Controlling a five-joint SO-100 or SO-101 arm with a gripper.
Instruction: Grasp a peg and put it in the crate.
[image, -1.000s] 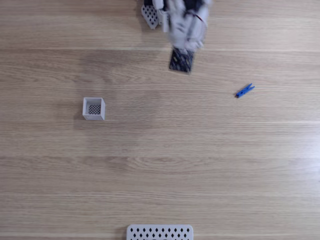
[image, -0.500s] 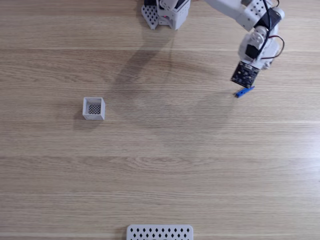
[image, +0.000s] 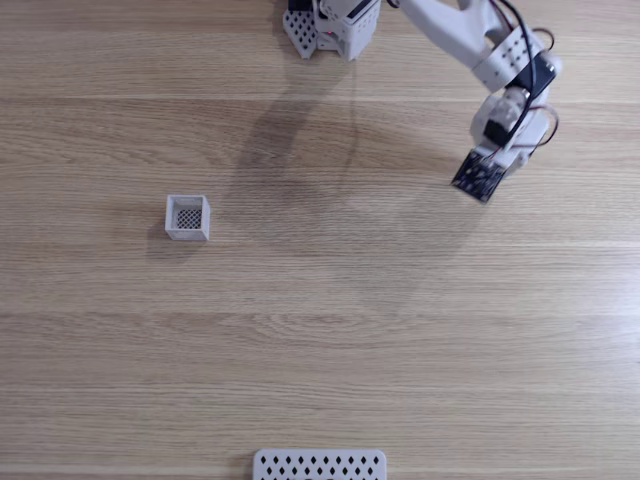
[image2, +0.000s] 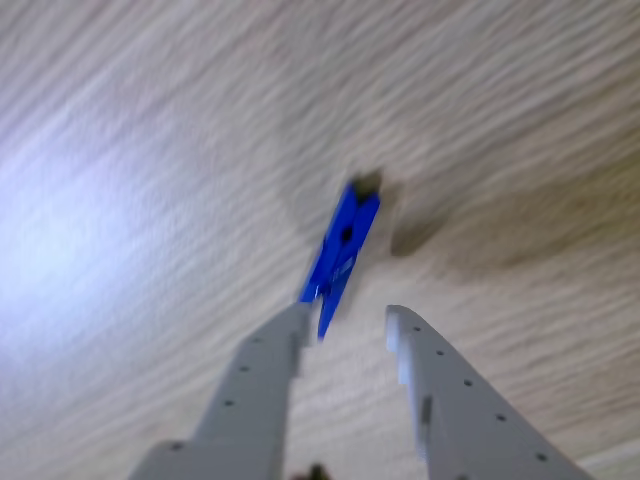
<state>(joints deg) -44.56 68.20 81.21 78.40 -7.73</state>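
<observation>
1. In the other view the gripper (image2: 345, 318) has its two grey fingers (image2: 262, 370) spread apart with nothing between them. The near tip of the blue clothespin (image2: 340, 253) lies just beyond the gap, closer to the finger on the left of that view.
2. In the fixed view the gripper (image: 478, 179) hangs over the wooden tabletop (image: 330, 330) towards its right edge and nearer the top edge, at the end of the white arm (image: 470, 45) reaching from the base at the top edge.
3. The clothespin lies flat on the tabletop, apart from both fingers as far as that blurred view allows, its length running away from the gripper.
4. The step in hand looks like the approach to the grasp. To do it well, I would shift slightly so the clothespin sits centred in the gap, advance until its body is between the fingers, then lower and close across its narrow width.
5. The white open box (image: 188, 217) stands well apart, towards the left edge in the fixed view.
6. A white perforated panel (image: 319, 465) sits at the bottom edge.
</observation>
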